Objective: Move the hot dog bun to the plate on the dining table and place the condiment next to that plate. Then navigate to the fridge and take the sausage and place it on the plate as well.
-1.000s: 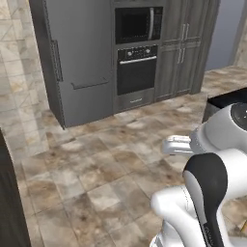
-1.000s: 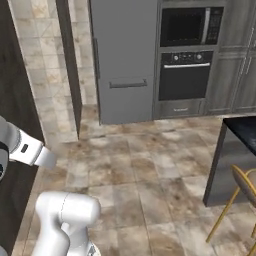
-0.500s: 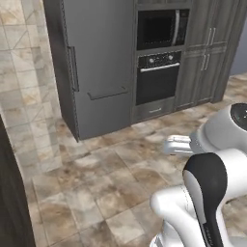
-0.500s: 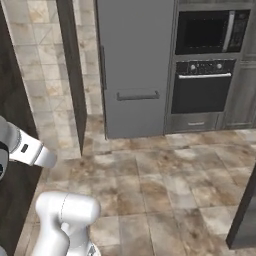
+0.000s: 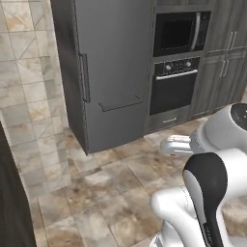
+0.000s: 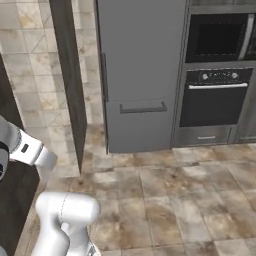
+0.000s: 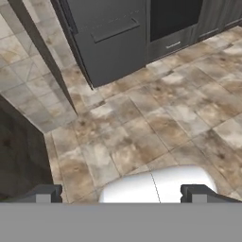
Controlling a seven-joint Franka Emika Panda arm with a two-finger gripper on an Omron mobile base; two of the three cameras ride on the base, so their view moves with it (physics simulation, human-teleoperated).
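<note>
So you're on the fridge leg of the job. The fridge (image 5: 113,72) is the landmark for everything here: tall dark grey slab, doors closed, with a vertical handle on the upper door and a horizontal bar on the lower drawer. The black wall oven (image 5: 173,91) sits touching the fridge's right side, with the microwave (image 5: 181,31) above it, so don't mix those up.

The pincer (image 7: 120,191) is released, jaws spread wide with nothing between them, and it's looking down over the tiled floor (image 7: 156,118) toward the fridge's lower front. From the pincer, the fridge lies ahead and a bit to the left, well apart, with a stretch of floor between.

The sausage has to be inside the fridge, going by the task; with the doors closed you can't tell its shelf or which way its long axis runs.

My guess: you need to roll closer and square up on the fridge's vertical handle before anything else. There's only 1 arm, so no choice there.
</note>
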